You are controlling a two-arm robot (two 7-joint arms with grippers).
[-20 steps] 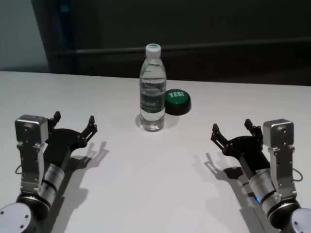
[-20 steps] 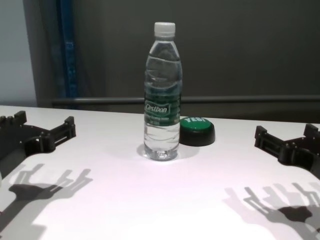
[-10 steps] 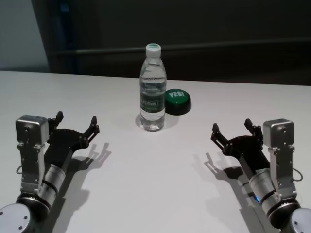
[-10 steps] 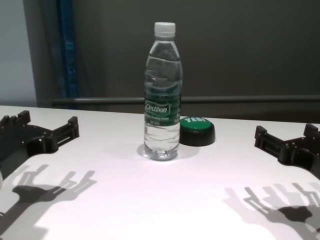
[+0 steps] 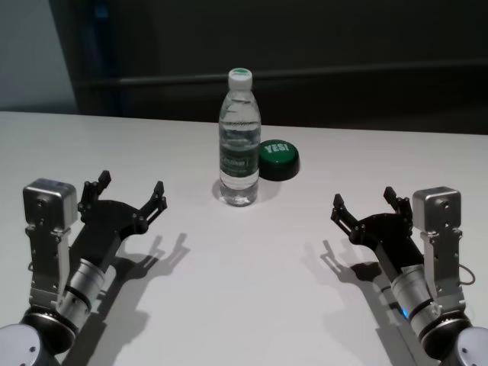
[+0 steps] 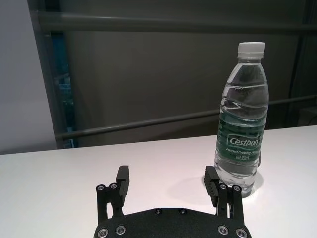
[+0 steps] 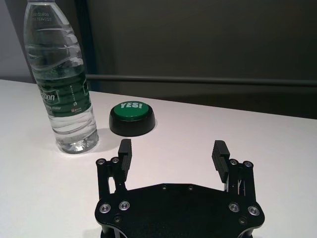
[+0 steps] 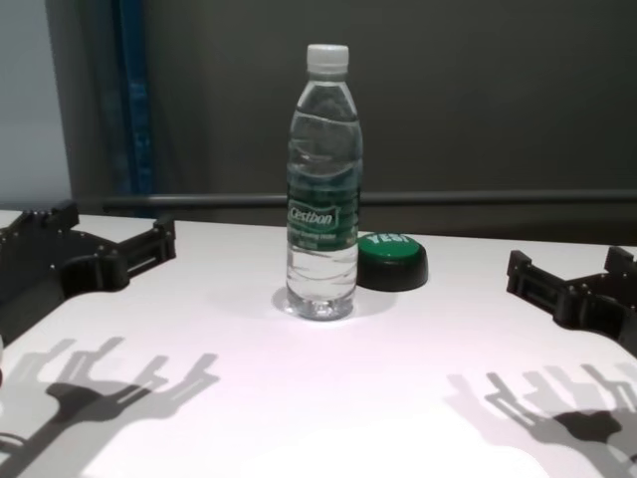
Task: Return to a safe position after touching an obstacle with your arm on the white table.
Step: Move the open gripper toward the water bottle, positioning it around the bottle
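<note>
The obstacle, a clear water bottle (image 5: 240, 145) with a white cap and green label, stands upright near the far middle of the white table (image 5: 244, 297). My left gripper (image 5: 131, 183) hovers open and empty to the bottle's left and nearer to me, apart from it. In the left wrist view the left gripper (image 6: 167, 173) points past the bottle (image 6: 242, 124), which stands off to one side. My right gripper (image 5: 363, 197) rests open and empty at the near right. The chest view shows the bottle (image 8: 323, 199) between the left gripper (image 8: 114, 224) and right gripper (image 8: 569, 264).
A low green button (image 5: 278, 158) marked YES on a black base sits just right of the bottle, touching or almost touching it. The right wrist view shows this button (image 7: 132, 118) beside the bottle (image 7: 62, 84). A dark wall and rail run behind the table's far edge.
My left gripper has risen and moved forward and rightward, closer to the bottle. The bottle, the button and the right arm have not moved.
</note>
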